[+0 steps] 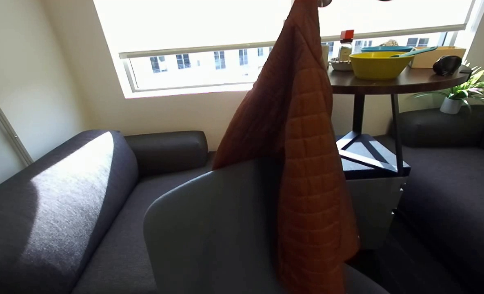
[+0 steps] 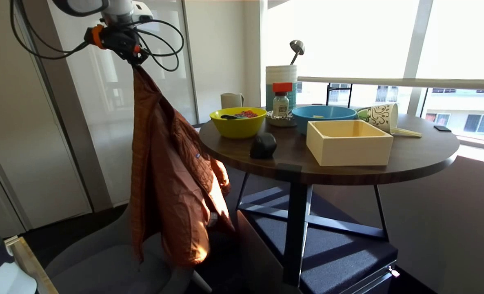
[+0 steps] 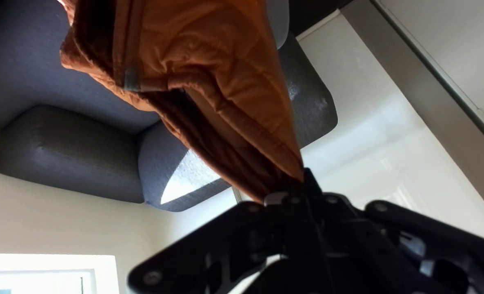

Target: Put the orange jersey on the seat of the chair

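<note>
The orange jersey [image 1: 311, 183] hangs in long folds from my gripper; it also shows in an exterior view [image 2: 172, 196] and in the wrist view [image 3: 209, 61]. My gripper [image 2: 136, 63] is shut on its top end; the fingertips also show in the wrist view [image 3: 293, 185]. The grey chair [image 1: 209, 228] stands below. Part of the jersey goes behind the top edge of its backrest, and a ribbed strip hangs in front of its right side. The seat [image 2: 103, 265] shows below and left of the jersey's lower end. I cannot tell whether the jersey touches the seat.
A round dark table [image 2: 425, 163] stands beside the jersey. It bears a yellow bowl [image 2: 238, 128], a blue bowl [image 2: 323, 114], a cream box [image 2: 348, 149] and a black object [image 2: 263, 145]. A dark grey sofa [image 1: 111, 253] lies behind the chair. Loose cables [image 2: 172, 41] loop round the gripper.
</note>
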